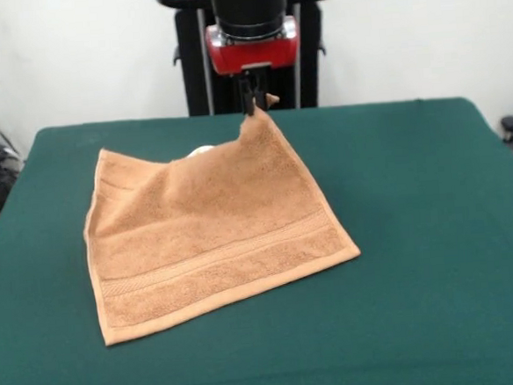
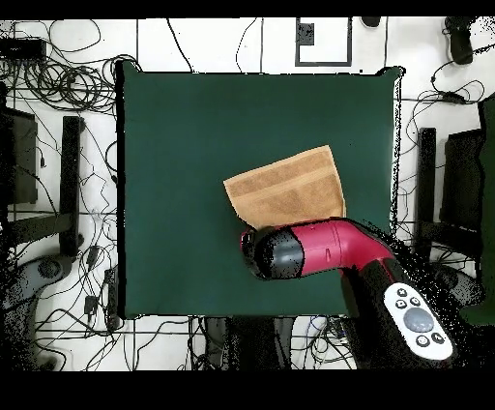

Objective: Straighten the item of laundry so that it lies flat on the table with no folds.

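One towel (image 1: 211, 240) lies on the green table (image 1: 435, 233), and one of its corners is lifted off the surface. The gripper (image 1: 252, 103) is pinching that raised corner, its fingers pressed together on the cloth, so the towel rises to a peak at the far side and slopes down toward the front. The near edge and the two front corners rest flat on the table. Woven border bands run across the lower part of the cloth, parallel to the near edge. A small pale patch shows just behind the upper edge of the towel, left of the peak; what it is cannot be told. No writing or label can be read on the towel or the table.

From above, the towel (image 2: 290, 189) sits right of the table's (image 2: 184, 145) middle, and the red and black arm (image 2: 319, 249) reaches over its lower edge, hiding the gripper and the pinched corner. Only the front view shows the lifted corner and the grip. The overhead view shows more of what surrounds the table: tangled cables (image 2: 68, 82) on the floor at the left and top, and a white panel with round buttons (image 2: 418, 322) on the arm near the bottom right.
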